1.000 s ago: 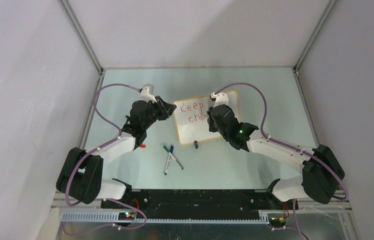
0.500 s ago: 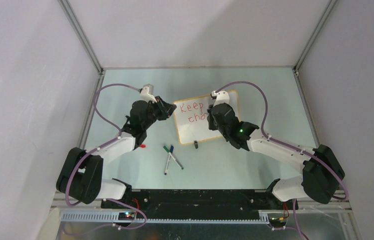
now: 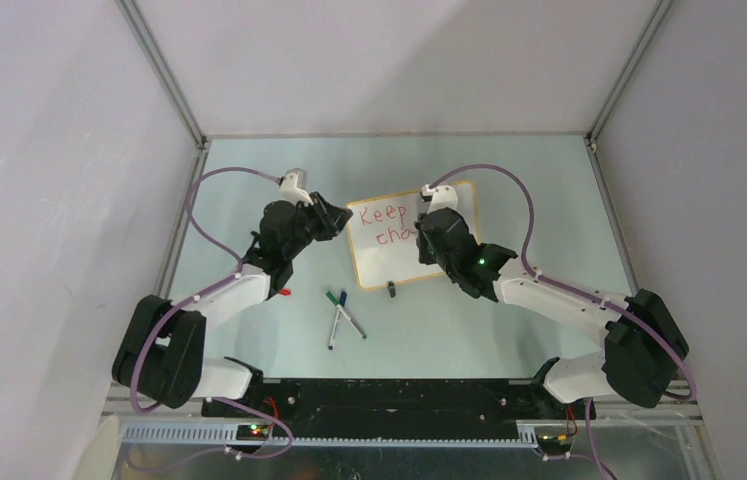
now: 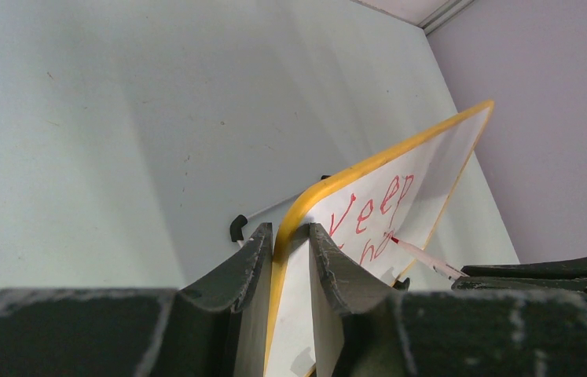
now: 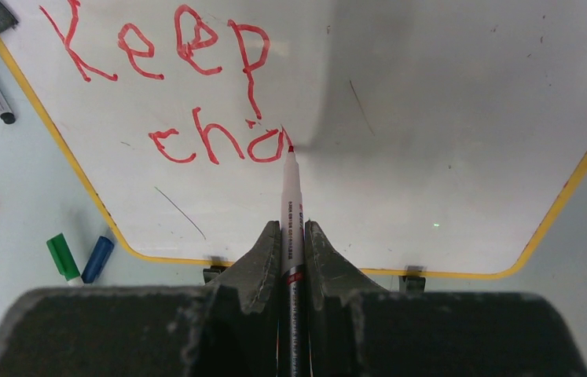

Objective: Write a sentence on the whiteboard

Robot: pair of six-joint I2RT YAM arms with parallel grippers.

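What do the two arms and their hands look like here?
The left arm and right arm have black joints, white links and a looping purple cable each. The right arm shows a green light. The left hand and right hand have dark grey, scuffed, curved fingers.

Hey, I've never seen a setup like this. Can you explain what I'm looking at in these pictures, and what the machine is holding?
This is a robot with a left arm and a right arm, both bolted to a table. The wide picture looks down from above. The two close-ups come from a camera on each wrist. The left tool grips the edge of a small whiteboard near a corner. The right tool is shut on a red marker, whose tip seems to touch the board. The red writing reads "Keep cha" so far. Spare pens lie loose on the table.
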